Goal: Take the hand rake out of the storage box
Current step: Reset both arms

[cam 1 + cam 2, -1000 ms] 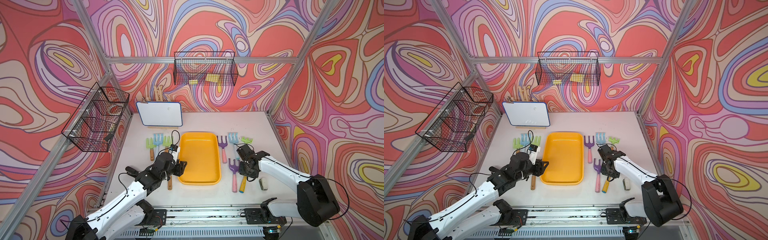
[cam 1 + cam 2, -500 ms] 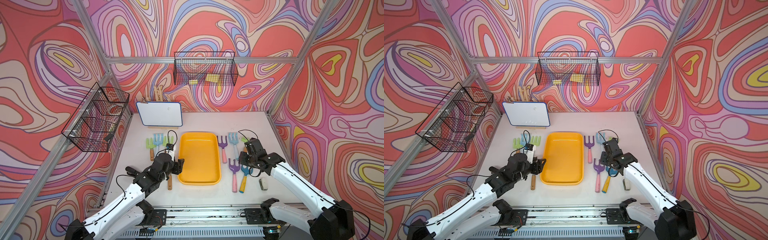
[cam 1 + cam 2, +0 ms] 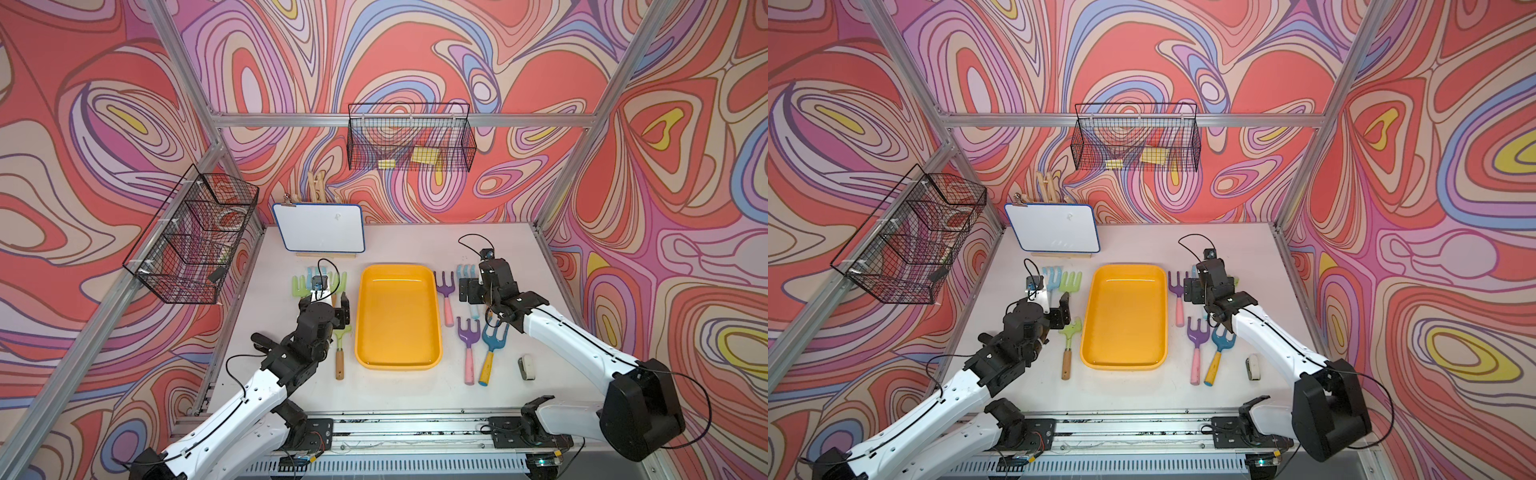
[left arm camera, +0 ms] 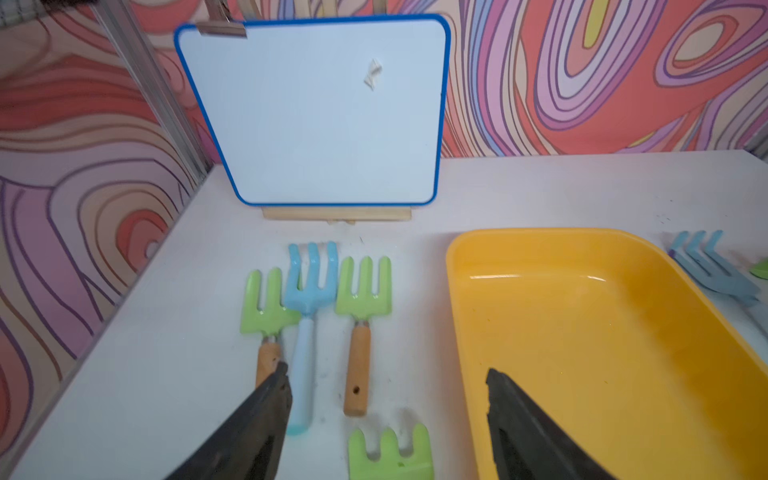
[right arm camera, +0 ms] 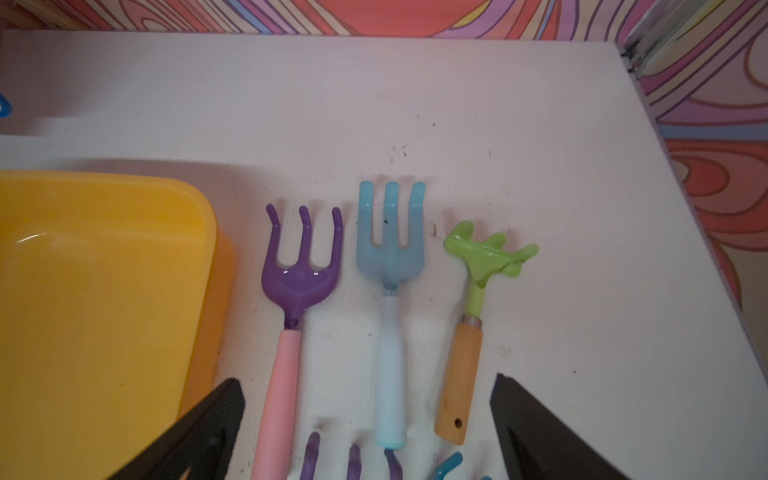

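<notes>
Both top views: storage box (image 3: 397, 320) sitting empty on the bench (image 3: 415, 241), teal hand rake (image 3: 488, 365) at its 3 o'clock, green hand rake (image 3: 340, 361) at 9. Looks pretty much done. Left wrist: left jaws spread wide above that green head, gripping nothing. Right wrist: right jaws wide and empty too, over a pale blue rake (image 5: 390, 353). Best to back straight up, no sideways drift, no nudging handles.

Left hand (image 4: 387, 370): fingers (image 4: 257, 428) spread wide, nothing gripped. Near green rake head (image 4: 390, 455) lies on the surface (image 4: 166, 374) under the gap. 12 o'clock: wood-handled green rake (image 4: 363, 291). 11 o'clock: light-blue rake (image 4: 311, 282), its head overlapping a second green rake (image 4: 266, 307). Farther out at 12: whiteboard (image 4: 311, 112) on a wooden stand (image 4: 336, 214). 1–3 o'clock: yellow storage box (image 4: 582, 332). Pale-blue rake (image 4: 706, 270) beyond it at 2.
</notes>
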Tool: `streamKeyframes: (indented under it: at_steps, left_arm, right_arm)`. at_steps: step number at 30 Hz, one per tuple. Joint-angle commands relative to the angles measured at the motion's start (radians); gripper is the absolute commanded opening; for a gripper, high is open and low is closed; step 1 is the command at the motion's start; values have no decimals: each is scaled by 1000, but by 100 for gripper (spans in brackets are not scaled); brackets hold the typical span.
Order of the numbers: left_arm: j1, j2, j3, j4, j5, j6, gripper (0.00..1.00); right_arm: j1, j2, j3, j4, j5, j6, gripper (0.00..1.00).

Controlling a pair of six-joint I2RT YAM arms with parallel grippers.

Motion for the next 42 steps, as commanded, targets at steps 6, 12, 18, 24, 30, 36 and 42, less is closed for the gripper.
streamKeyframes:
  at_steps: [6, 12, 18, 24, 30, 36, 42]
  left_arm:
    - [337, 148, -215, 519, 186, 114, 76]
    - [388, 440, -243, 807, 189, 248, 81]
    - [433, 689, -257, 1108, 330, 255, 99]
    - [471, 732, -186, 983, 380, 220, 99]
    - [471, 751, -202, 1053, 404, 240, 99]
    - [469, 754, -174, 999, 403, 246, 99]
    - [470, 752, -174, 996, 402, 241, 99]
  right_arm:
    - [-41, 176, -74, 473, 206, -204, 98]
    - [-160, 199, -217, 712, 161, -186, 98]
    - [-269, 255, -328, 954, 89, -121, 98]
    - [-352, 296, -422, 1177, -38, -100, 98]
    - [-366, 355, -427, 1248, -85, -114, 98]
    - [-364, 359, -434, 1257, -83, -117, 98]
    - [-364, 359, -431, 1254, -82, -117, 98]
